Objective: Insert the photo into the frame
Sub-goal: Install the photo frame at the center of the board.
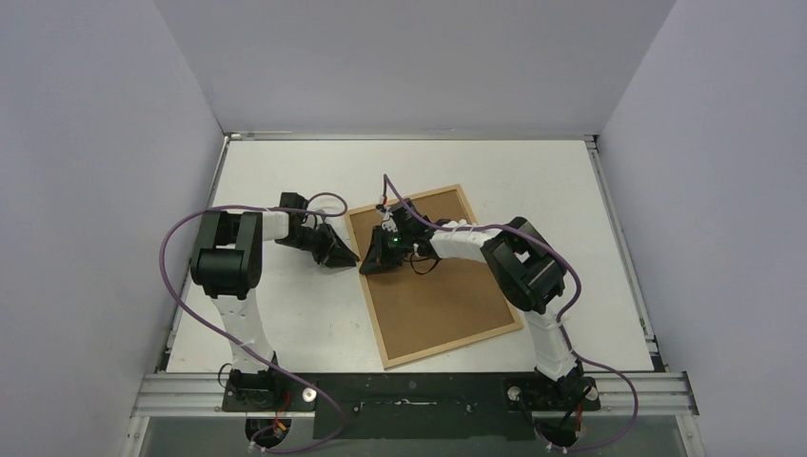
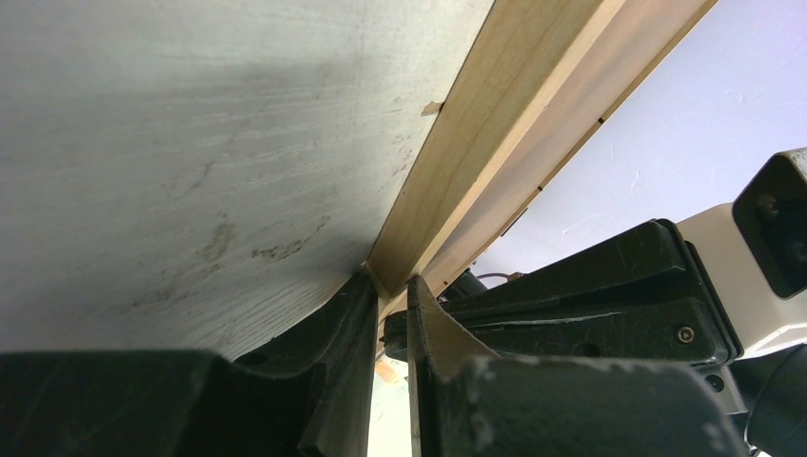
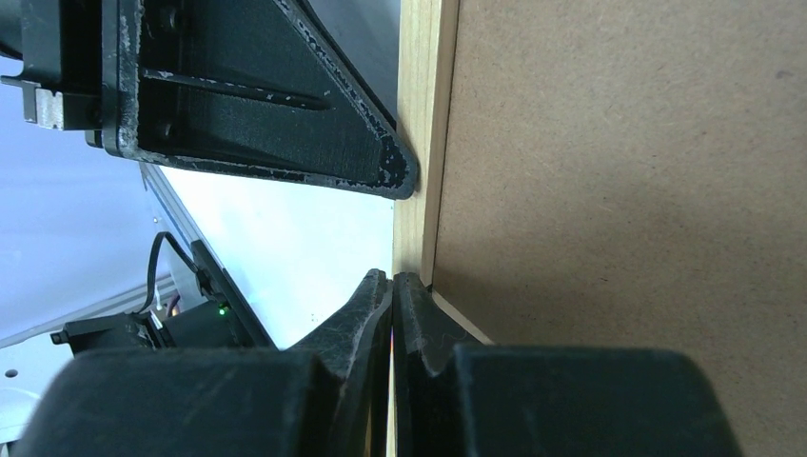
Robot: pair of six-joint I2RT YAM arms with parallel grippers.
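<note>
Frame (image 1: 438, 286) lies back-up, centre of top view; photo hidden from us. Left gripper (image 2: 390, 290) pinches frame's left edge. Right gripper (image 3: 392, 286) jaws pressed together at same edge. We'd lift slowly, keep pinch square, avoid grippers clashing.

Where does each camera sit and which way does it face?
Top external: above and behind, looking down on white table and light-wood picture frame, brown back up; both arms show.
Left wrist: low beside the frame, looking along its wooden edge; left gripper fingers show.
Right wrist: above that edge, looking down at the brown back; right gripper fingers show.
Both wrist views share that edge and the other gripper.
</note>
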